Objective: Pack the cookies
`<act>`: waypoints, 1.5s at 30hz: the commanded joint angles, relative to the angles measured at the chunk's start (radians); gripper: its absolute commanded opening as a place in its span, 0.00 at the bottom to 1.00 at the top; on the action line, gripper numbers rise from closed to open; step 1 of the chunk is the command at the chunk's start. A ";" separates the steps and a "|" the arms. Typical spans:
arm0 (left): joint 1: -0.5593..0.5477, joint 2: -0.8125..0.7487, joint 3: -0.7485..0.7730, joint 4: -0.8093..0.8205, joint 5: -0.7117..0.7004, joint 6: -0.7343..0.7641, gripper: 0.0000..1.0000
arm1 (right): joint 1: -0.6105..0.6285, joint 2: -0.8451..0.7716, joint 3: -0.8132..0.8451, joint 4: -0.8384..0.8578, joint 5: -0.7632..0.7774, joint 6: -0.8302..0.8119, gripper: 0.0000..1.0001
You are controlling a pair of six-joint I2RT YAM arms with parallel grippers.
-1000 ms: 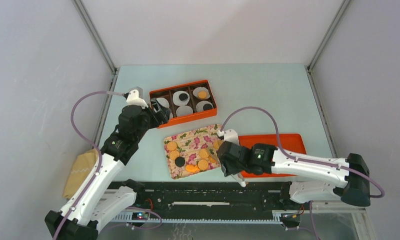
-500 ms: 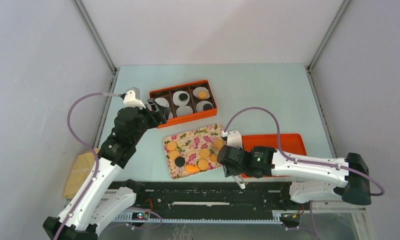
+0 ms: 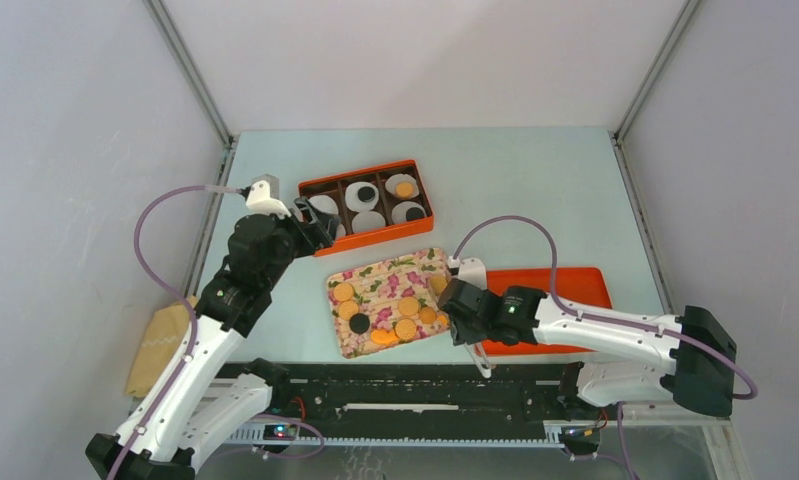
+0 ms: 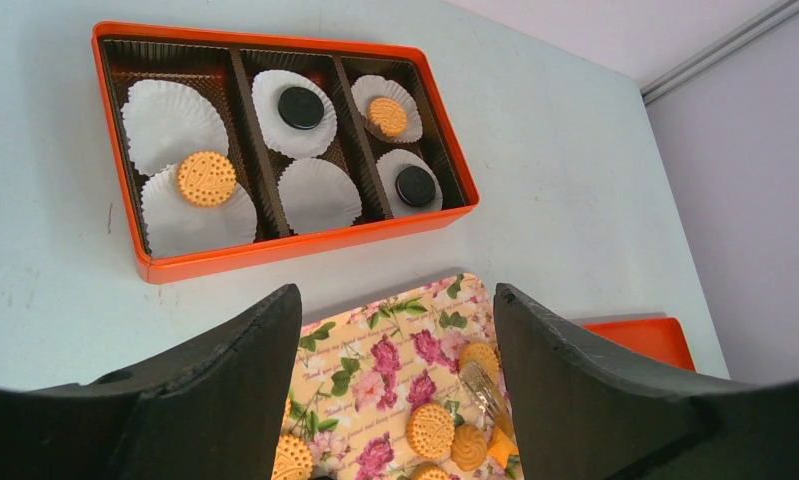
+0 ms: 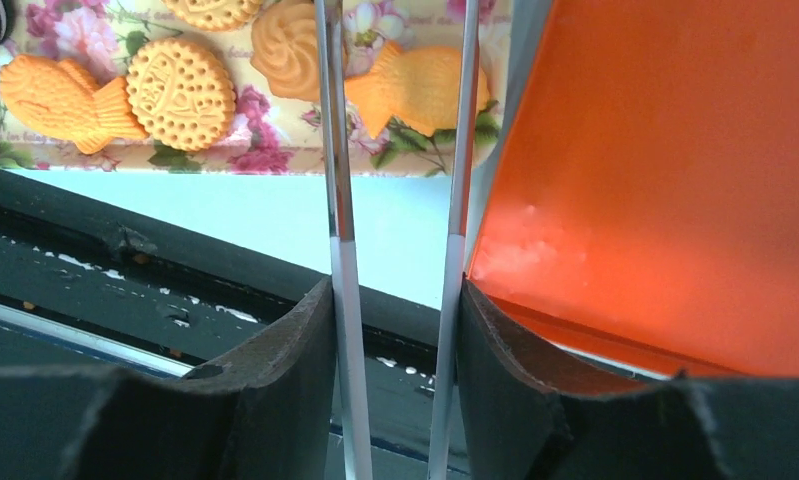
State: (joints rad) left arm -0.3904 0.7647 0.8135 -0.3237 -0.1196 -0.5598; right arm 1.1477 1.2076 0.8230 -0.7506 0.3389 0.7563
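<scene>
Pale blue-green table (image 3: 525,190), 3 plain lilac-grey walls (image 3: 415,60) closing it in — back, left, right, 2 slanting metal posts (image 3: 190,70) at the far corners, black rail (image 3: 415,385) along the near edge, soft even light.

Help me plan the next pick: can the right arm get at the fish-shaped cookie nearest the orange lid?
Probably yes: the right gripper holds tweezers reaching over that fish-shaped cookie, one prong across its head, nothing else covering it.

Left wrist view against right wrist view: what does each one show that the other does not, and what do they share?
Only the left wrist view: the orange box, its white paper liners, and four cookies already packed in it. Only the right wrist view: the right pincer closed on metal tongs, and the black rail. Both: the floral tray with golden cookies and the orange lid.
</scene>
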 commanded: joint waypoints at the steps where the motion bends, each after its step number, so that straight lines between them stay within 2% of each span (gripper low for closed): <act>1: -0.004 -0.014 -0.014 0.008 -0.006 0.004 0.75 | -0.029 0.004 0.007 0.095 -0.048 -0.038 0.45; 8: -0.004 -0.019 -0.017 0.004 -0.009 0.004 0.75 | -0.055 -0.023 0.022 0.075 -0.061 -0.058 0.25; 11: -0.005 -0.022 -0.013 0.006 -0.009 0.003 0.75 | -0.058 -0.038 0.073 0.062 -0.039 -0.090 0.21; 20: -0.002 0.012 0.044 -0.014 -0.084 -0.014 0.75 | -0.124 0.053 0.313 0.120 -0.050 -0.241 0.19; 31: 0.046 0.036 0.073 -0.045 -0.138 -0.004 0.75 | -0.228 0.385 0.608 0.229 -0.189 -0.404 0.18; 37: 0.088 0.046 0.055 -0.047 -0.126 0.010 0.75 | -0.269 0.528 0.708 0.235 -0.234 -0.440 0.17; 45: 0.102 0.079 0.046 -0.021 -0.101 0.012 0.75 | -0.321 0.587 0.707 0.267 -0.280 -0.453 0.17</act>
State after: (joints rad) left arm -0.2962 0.8349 0.8143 -0.3752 -0.2306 -0.5583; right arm 0.8516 1.7882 1.4807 -0.5426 0.0898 0.3340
